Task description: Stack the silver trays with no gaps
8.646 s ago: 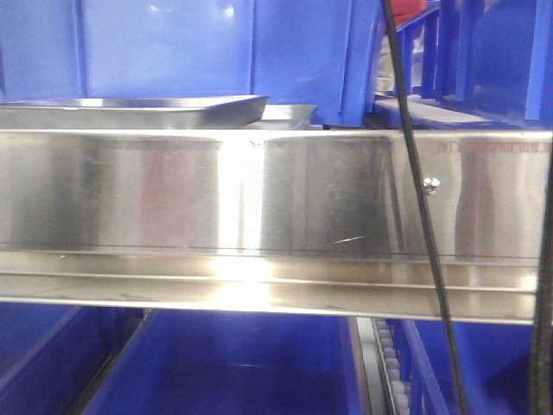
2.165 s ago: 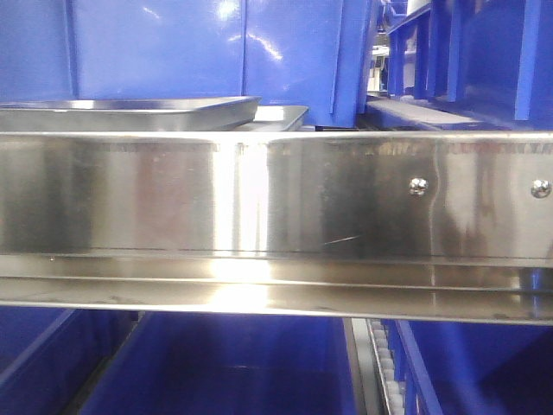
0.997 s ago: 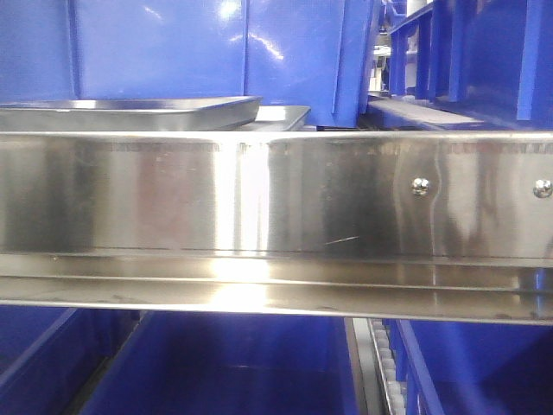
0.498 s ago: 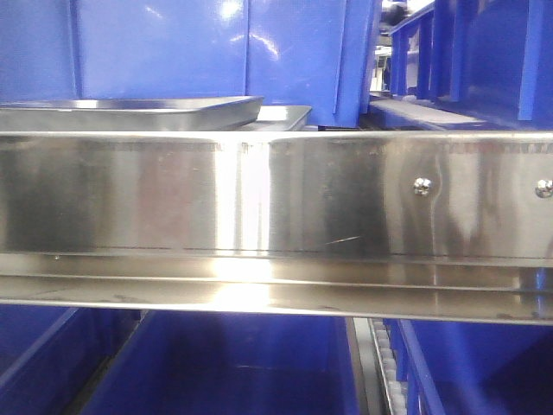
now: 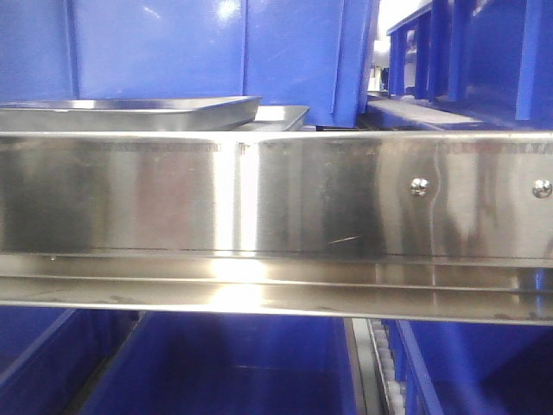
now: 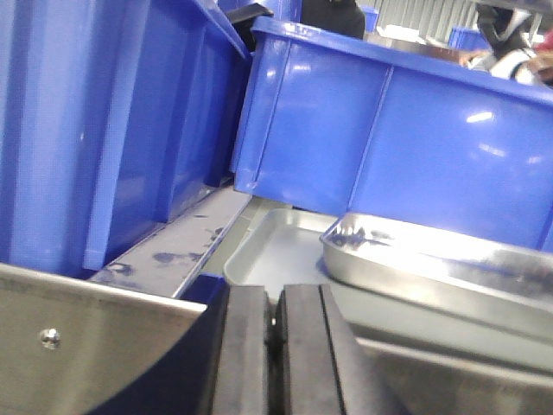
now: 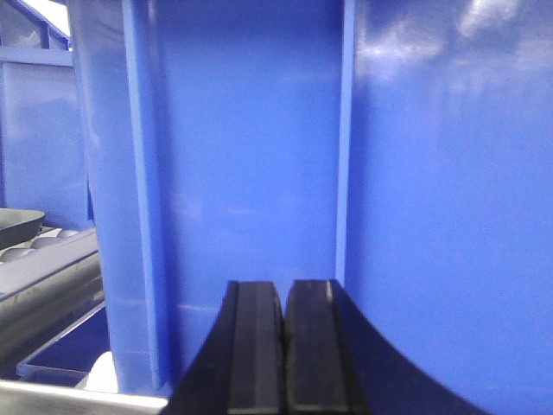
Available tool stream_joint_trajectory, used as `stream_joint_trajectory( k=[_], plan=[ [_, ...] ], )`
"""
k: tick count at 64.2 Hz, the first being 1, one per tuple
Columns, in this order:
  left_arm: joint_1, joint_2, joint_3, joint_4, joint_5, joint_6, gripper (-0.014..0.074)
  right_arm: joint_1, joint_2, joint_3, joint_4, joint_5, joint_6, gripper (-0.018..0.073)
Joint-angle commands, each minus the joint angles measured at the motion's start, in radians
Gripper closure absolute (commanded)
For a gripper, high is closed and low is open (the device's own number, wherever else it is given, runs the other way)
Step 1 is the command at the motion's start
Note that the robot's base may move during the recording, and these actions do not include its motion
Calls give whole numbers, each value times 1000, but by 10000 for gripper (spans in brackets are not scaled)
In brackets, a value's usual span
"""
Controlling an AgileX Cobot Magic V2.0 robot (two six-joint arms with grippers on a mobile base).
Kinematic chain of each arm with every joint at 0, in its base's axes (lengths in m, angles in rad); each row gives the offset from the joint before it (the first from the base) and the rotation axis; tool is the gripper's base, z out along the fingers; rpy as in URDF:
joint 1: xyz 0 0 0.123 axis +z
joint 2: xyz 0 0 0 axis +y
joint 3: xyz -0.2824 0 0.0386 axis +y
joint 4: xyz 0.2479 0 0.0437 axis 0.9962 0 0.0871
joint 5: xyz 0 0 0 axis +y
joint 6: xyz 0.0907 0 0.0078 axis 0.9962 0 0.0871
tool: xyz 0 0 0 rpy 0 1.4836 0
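Seen from the left wrist: left gripper (image 6: 275,324) pressed together on nothing, low over the rail (image 6: 95,324). Beyond it, upper tray (image 6: 432,268) rested askew on lower tray (image 6: 276,251), near the shelf's front edge, before blue bins (image 6: 389,138). Right gripper (image 7: 282,333) likewise together, empty, facing a bin wall (image 7: 259,156).

Bright overhead light — white glare on the steel rail (image 5: 242,194) and blue bins (image 6: 432,130) — soft, slightly blurred close-ups.
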Motion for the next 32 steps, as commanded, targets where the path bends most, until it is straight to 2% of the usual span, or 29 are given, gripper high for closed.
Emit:
stream_joint_trajectory(
  k=[1,7,15,21,32],
  plan=[
    [-1,-3,-1,-19,10,97,613,-4,-4,0,6,-22,-7,637],
    [-1,-3,-1,-49,22,209,613,-4,-4,0,6,-22,-7,637],
    [-1,-3,-1,-49,19,285,613,-4,-4,0,6,-22,-7,637],
    [-1,-3,-1,-49,-7,324,613,-4,-4,0,6,-22,-7,637],
    [-1,-3,-1,-49,-60,331,613,-4,-4,0,6,-22,-7,637]
  ],
)
